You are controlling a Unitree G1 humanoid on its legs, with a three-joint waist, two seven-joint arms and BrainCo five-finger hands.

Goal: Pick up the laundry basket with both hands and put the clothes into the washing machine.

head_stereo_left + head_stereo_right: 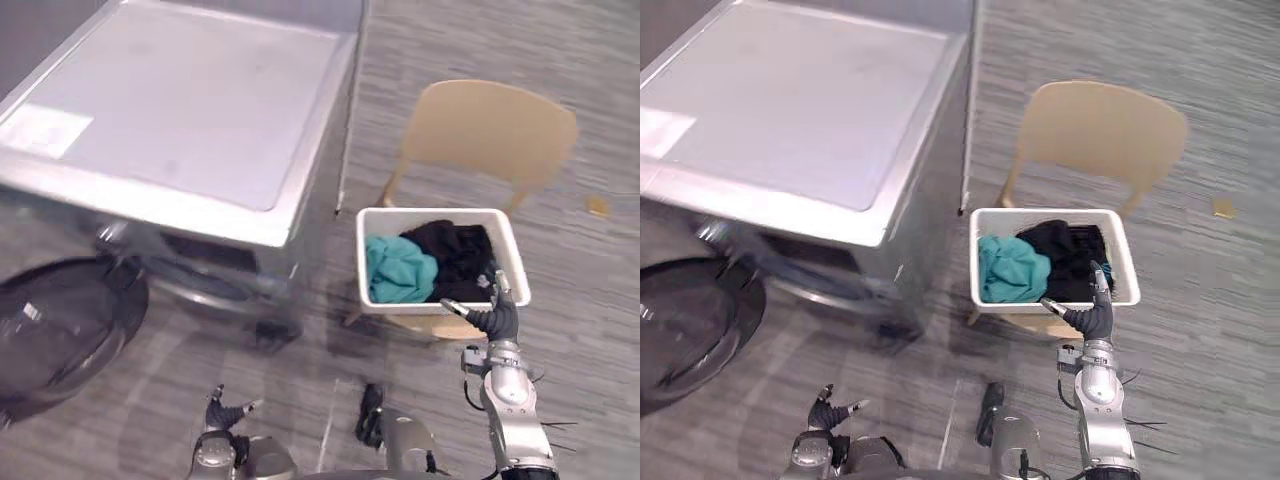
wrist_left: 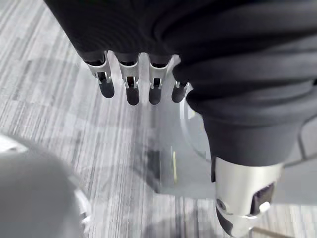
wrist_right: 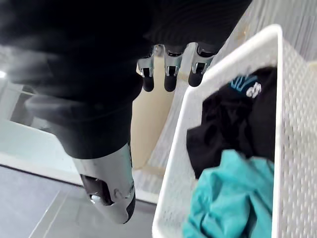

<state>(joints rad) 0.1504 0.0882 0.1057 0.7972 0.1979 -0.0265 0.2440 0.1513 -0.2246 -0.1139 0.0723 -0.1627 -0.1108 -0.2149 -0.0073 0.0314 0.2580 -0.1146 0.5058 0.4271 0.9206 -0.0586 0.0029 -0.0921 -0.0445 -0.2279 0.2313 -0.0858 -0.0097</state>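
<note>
white laundry basket parked on the seat of a pale wooden chair, just beside the washing machine. right hand up by the basket's near right corner, fingers straight, thumb out, nothing in its grasp. left hand low and well apart from the basket, fingers relaxed, empty too.

looks like the approach stage, so: bring the left hand over to the opposite side before any lift, hook under the rim on both sides, then raise it level so nothing slides out.

basket-wise: rigid white plastic, rectangular with rounded corners, walls perforated in a fine grid, smooth thick rim, probably decent to grab. inside, a crumpled teal garment and black clothes, soft and floppy, heaped below the rim. flat grey machine top, dark round door hanging open. streaky grey carpet underneath.
</note>
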